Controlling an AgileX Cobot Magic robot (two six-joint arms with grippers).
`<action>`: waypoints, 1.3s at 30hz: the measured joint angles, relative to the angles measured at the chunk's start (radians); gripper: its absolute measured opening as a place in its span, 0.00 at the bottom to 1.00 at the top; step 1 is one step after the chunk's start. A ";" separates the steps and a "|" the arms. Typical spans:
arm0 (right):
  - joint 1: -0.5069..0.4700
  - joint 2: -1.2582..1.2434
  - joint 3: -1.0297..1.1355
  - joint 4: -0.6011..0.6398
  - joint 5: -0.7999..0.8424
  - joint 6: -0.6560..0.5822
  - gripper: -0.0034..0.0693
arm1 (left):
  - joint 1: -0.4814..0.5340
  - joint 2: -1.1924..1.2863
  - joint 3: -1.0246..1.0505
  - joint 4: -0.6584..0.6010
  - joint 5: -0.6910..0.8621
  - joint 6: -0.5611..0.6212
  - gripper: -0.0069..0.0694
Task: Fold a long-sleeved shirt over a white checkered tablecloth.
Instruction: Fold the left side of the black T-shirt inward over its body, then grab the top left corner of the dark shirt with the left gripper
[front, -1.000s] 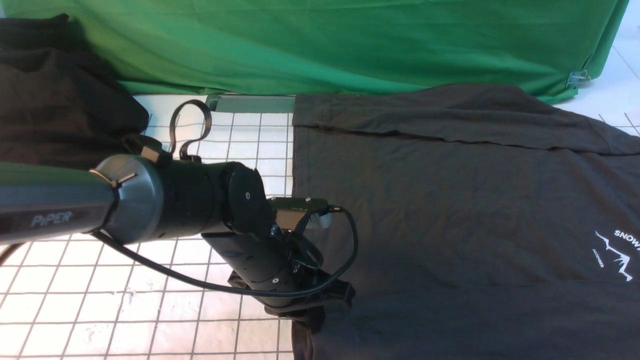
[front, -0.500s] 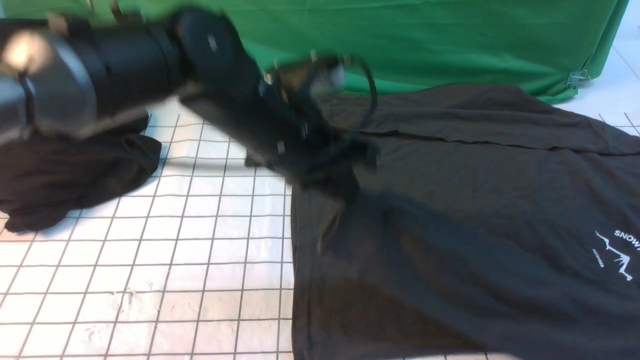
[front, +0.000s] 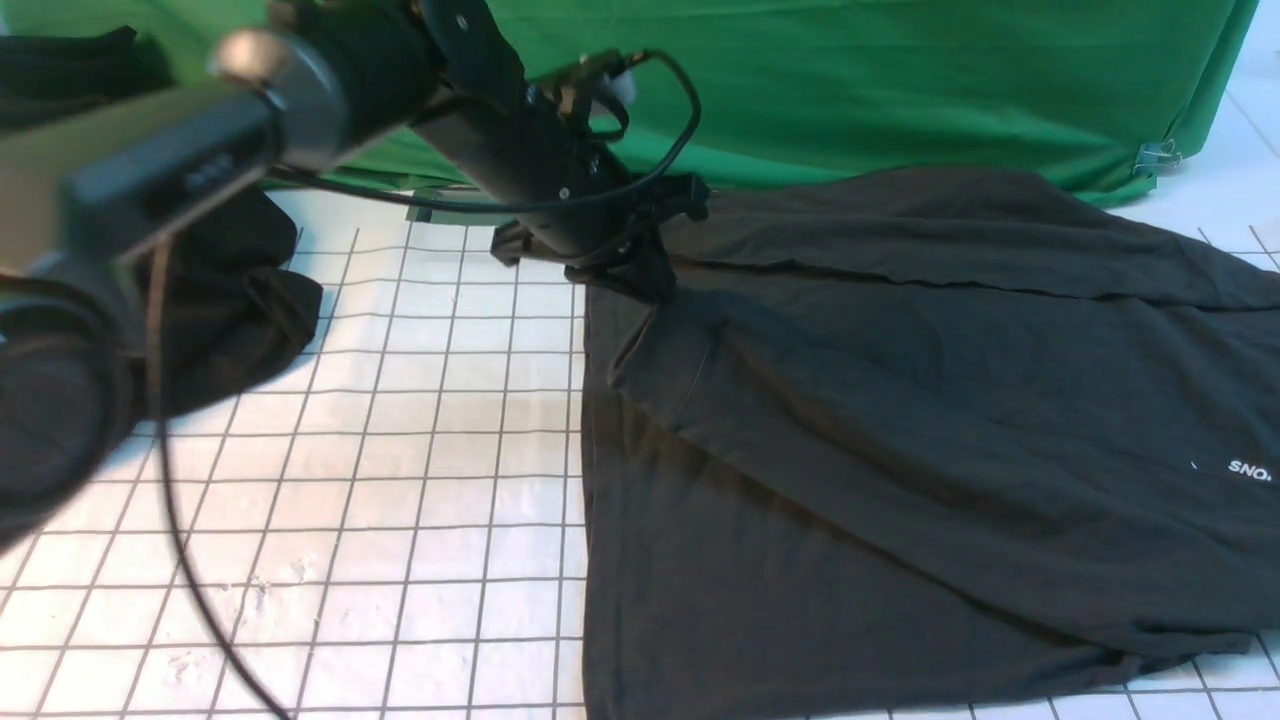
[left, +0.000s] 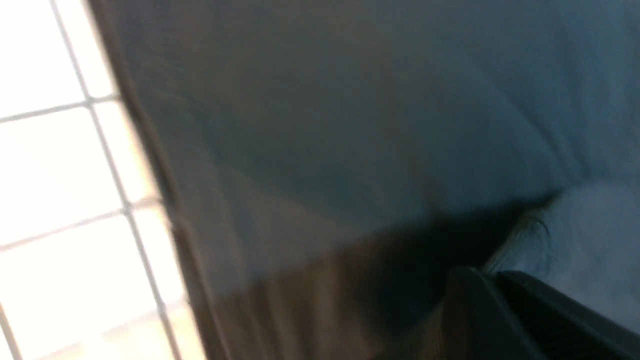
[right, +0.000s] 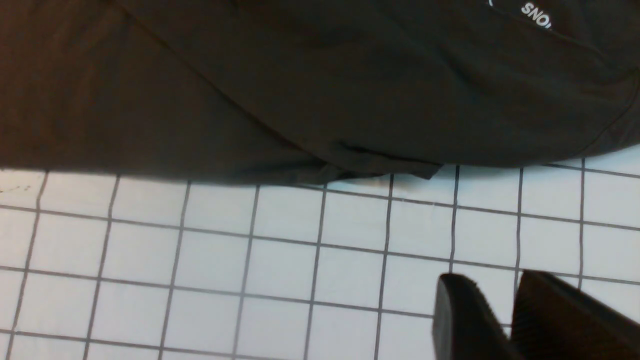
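Dark long-sleeved shirt (front: 900, 400) lies spread on white checkered tablecloth (front: 420, 480), which shows bare off shirt's left side. Shirt's near flap is doubled diagonally over its body, part-covering the print (front: 1248, 468). At shirt's far-left corner sits left end effector (front: 640, 275), cloth tented up to it; can't tell if jaws pinch it. Just off shirt's near edge hovers right end effector (right: 492, 285), narrow gap, empty. Prob mid first fold; next: lay corner flat, let go w/o dragging it

Quantity one each: long-sleeved shirt (front: 900, 400), white checkered tablecloth (front: 400, 500), green cloth (front: 900, 80), plain black garment (front: 260, 320), binder clip (front: 1157, 157). Quantity two: left gripper (front: 638, 278), right gripper (right: 492, 289).
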 joint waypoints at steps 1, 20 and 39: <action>0.000 0.000 0.000 0.000 0.000 0.000 0.27 | 0.008 0.028 -0.040 0.003 0.003 -0.010 0.25; 0.000 0.000 0.000 0.000 -0.001 0.077 0.29 | 0.161 0.365 -0.422 -0.379 -0.112 -0.247 0.72; 0.000 0.000 0.000 0.000 -0.039 0.101 0.32 | 0.159 0.449 -0.422 -0.466 -0.194 -0.575 0.70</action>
